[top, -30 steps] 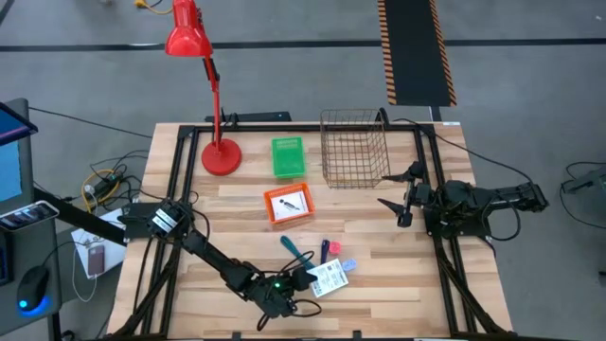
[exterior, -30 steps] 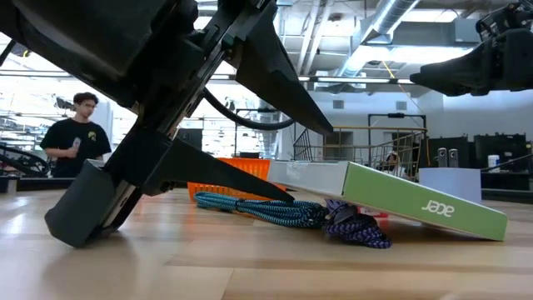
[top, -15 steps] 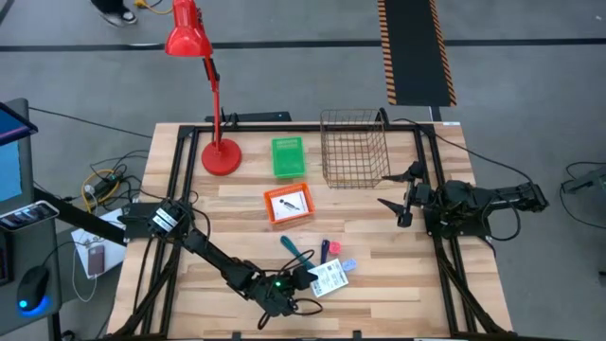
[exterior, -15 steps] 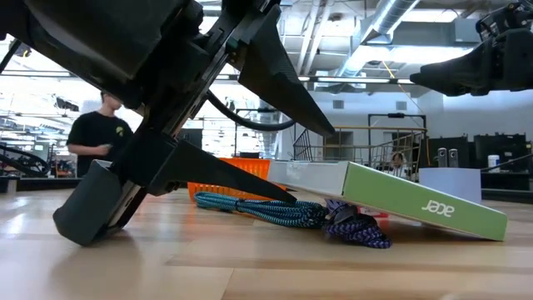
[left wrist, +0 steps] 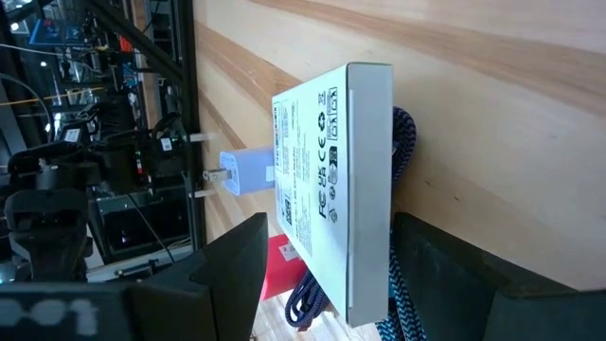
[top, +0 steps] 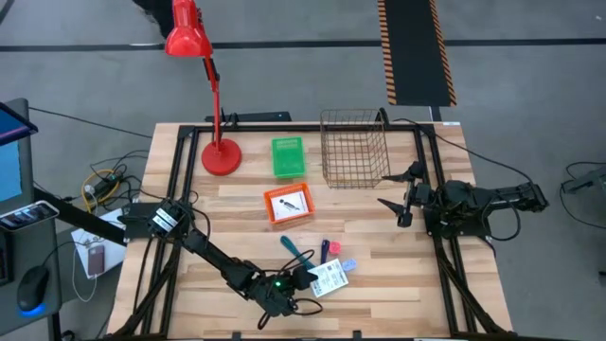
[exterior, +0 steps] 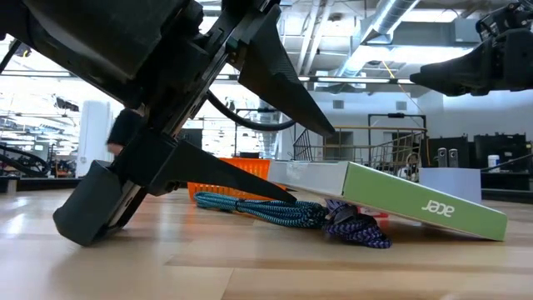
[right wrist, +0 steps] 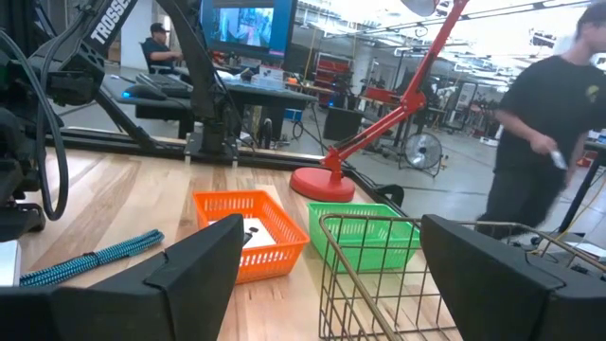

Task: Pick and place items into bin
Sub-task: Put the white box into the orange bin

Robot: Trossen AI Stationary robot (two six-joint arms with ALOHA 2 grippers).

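A flat white printed packet (top: pixel 329 278) with a green side (exterior: pixel 416 200) lies tilted near the table's near edge. Its underside rests on a teal braided cord (exterior: pixel 250 207) and a blue-purple cord (exterior: pixel 358 229). A red block (top: pixel 333 248) and a light-blue block (left wrist: pixel 241 172) lie just beyond it. My left gripper (top: pixel 305 281) is low at the packet's left end and open, one finger on each side of that end (left wrist: pixel 346 294). My right gripper (top: pixel 398 204) hangs open in the air to the right of the wire basket (top: pixel 355 147). My left gripper slants down from the table's left with its fingers (left wrist: pixel 237 275) on either side of the packet's end (left wrist: pixel 365 284). I cannot tell whether they touch the packet. The packet stays propped on the cords.
An orange bin (top: pixel 288 203) and a green bin (top: pixel 287 156) sit mid-table, left of the wire basket. A red desk lamp (top: pixel 220 154) stands at the far left. Bare wood lies between the items and my right arm. A person moves in the room behind (right wrist: pixel 549 123).
My left gripper has held still. The packet and cords have not moved. A person has walked across the room behind the table.
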